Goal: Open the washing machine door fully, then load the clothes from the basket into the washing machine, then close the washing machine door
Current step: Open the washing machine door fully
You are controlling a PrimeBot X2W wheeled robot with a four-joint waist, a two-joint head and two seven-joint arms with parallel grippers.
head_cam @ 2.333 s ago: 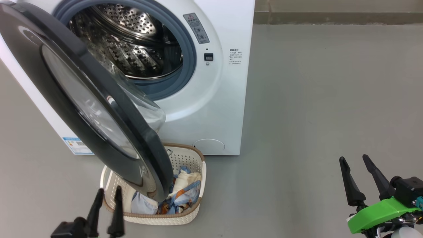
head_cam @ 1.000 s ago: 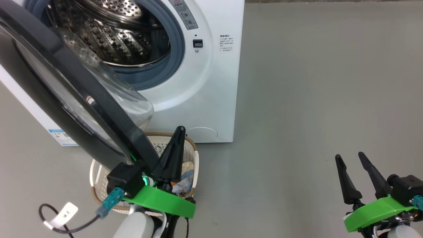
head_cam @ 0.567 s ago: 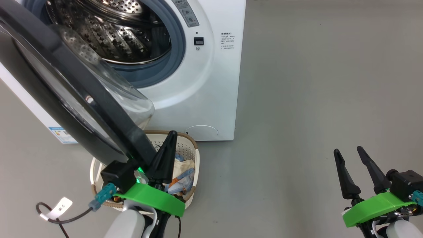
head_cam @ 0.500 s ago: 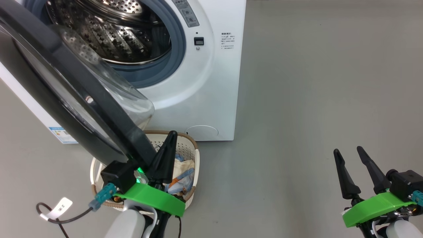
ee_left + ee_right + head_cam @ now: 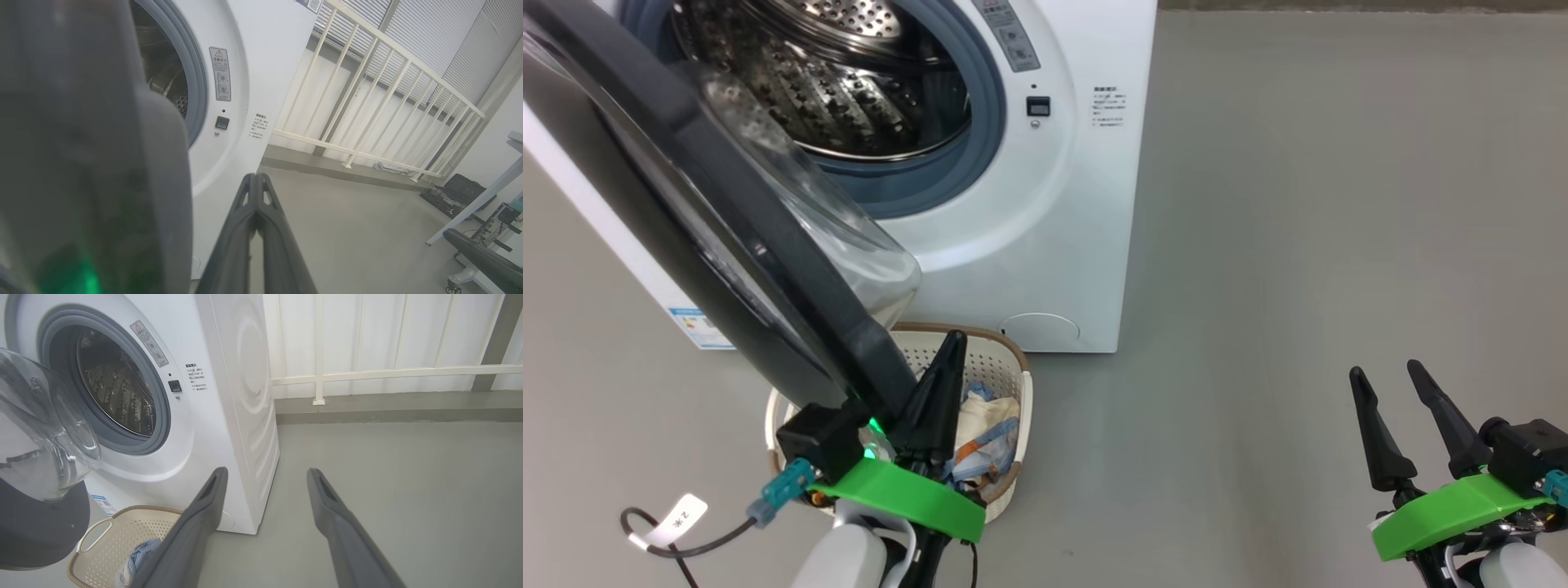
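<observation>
door (image 5: 727, 220) ajar over basket (image 5: 1013, 367) of clothes (image 5: 984, 429).

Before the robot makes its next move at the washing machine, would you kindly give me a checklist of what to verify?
1. Door fully open: not ok; the round, black-rimmed glass washing machine door stands part-open over the cream perforated plastic basket.
2. Pusher ready: ok; the left gripper is shut beside the door's lower edge.
3. Contact with the door: cannot tell.
4. Other arm free: ok; the right gripper is open, empty, above grey floor.
5. Load ready: ok; light blue and cream clothes lie in the basket.
6. Steel perforated drum unobstructed: ok.
</observation>
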